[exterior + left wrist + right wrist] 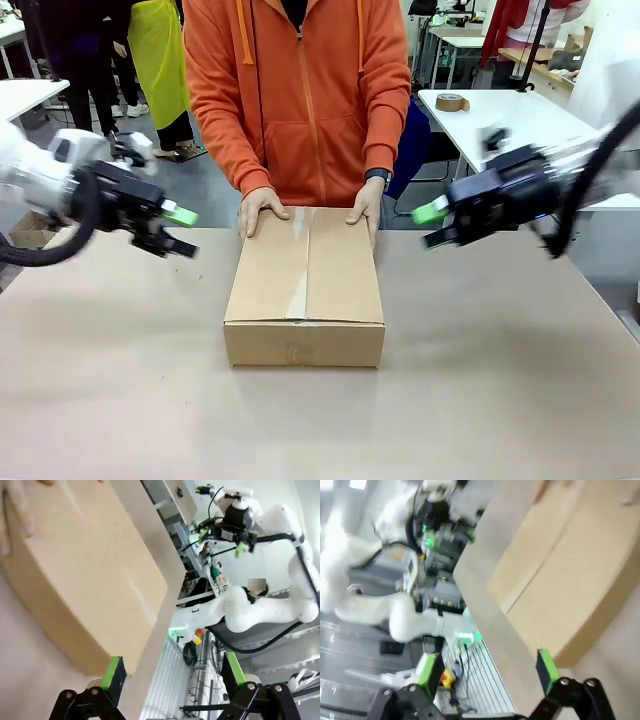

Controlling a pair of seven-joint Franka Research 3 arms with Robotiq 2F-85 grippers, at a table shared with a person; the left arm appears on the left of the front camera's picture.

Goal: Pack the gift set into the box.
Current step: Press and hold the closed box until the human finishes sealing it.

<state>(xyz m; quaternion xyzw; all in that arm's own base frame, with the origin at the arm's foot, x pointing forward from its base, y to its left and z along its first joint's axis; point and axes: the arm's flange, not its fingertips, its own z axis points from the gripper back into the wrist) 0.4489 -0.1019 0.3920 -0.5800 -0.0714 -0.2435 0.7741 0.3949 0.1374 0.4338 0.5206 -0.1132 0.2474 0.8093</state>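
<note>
The box (305, 285) sits shut on the table (520, 400), a person's hands (262, 208) on its far end; left fingers (181, 215) and right fingers (431, 211) spread wide, empty.

One box (305, 285), two hands (262, 210) on its far end, two grippers, left gripper (183, 232) and right gripper (430, 226), one tape roll (451, 102) on a back table (520, 115).

The box (305, 290), between the left gripper (185, 232) and the right gripper (430, 226), is formed of matt brown cardboard; a paler, smoother tape strip (299, 290) is seen along its seam
</note>
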